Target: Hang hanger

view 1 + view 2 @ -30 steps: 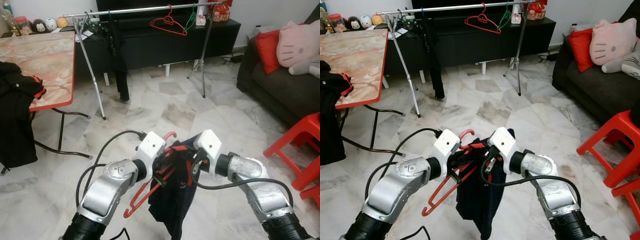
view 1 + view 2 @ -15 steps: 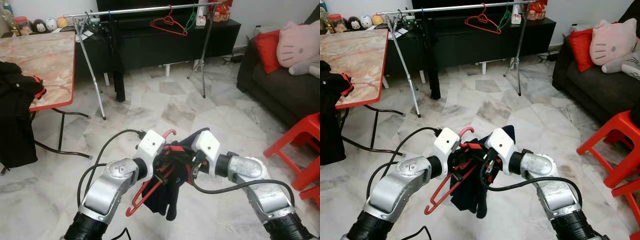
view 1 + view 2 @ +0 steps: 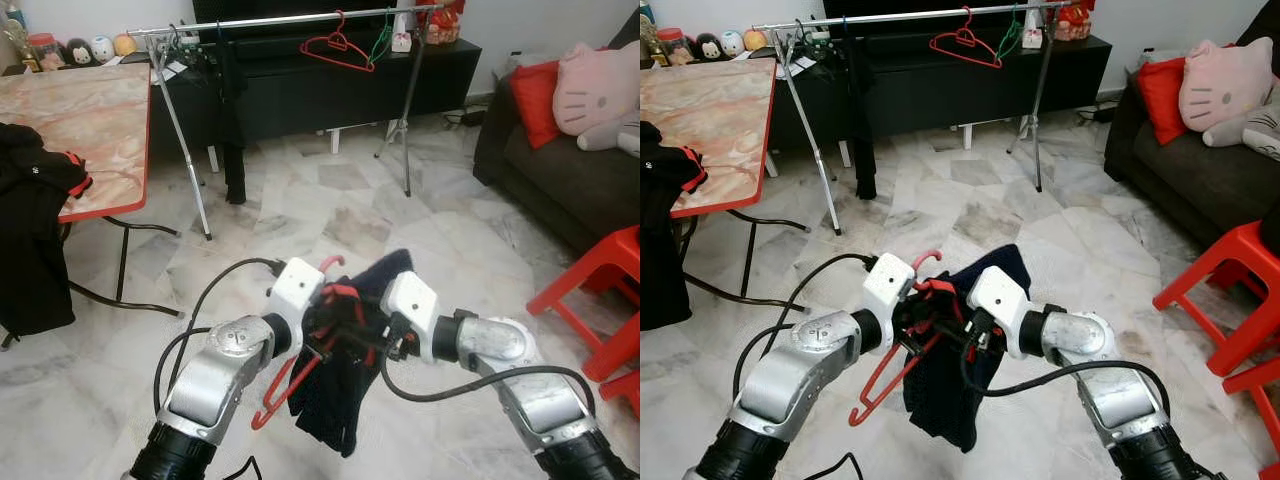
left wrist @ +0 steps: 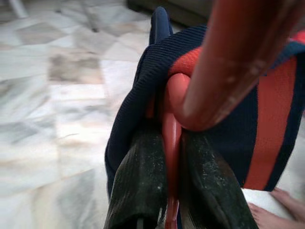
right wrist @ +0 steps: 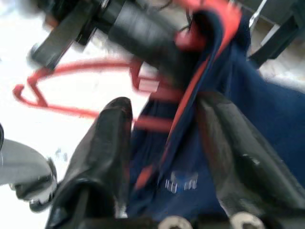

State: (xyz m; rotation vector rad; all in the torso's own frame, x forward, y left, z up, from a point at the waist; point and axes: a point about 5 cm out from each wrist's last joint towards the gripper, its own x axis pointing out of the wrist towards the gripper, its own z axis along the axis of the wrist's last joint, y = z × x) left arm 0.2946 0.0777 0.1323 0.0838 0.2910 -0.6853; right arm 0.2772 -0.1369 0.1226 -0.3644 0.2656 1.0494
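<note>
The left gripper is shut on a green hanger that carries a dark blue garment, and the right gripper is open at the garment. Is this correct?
Not quite: the hanger is red, as the left wrist view shows. The rest stands: the left gripper is shut on it, it carries the dark blue garment, and the right gripper is open at the garment.

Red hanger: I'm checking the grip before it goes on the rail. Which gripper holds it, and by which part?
The left gripper is shut on the red hanger, pinching its neck just below the hook. The right gripper is open around the navy garment.
</note>
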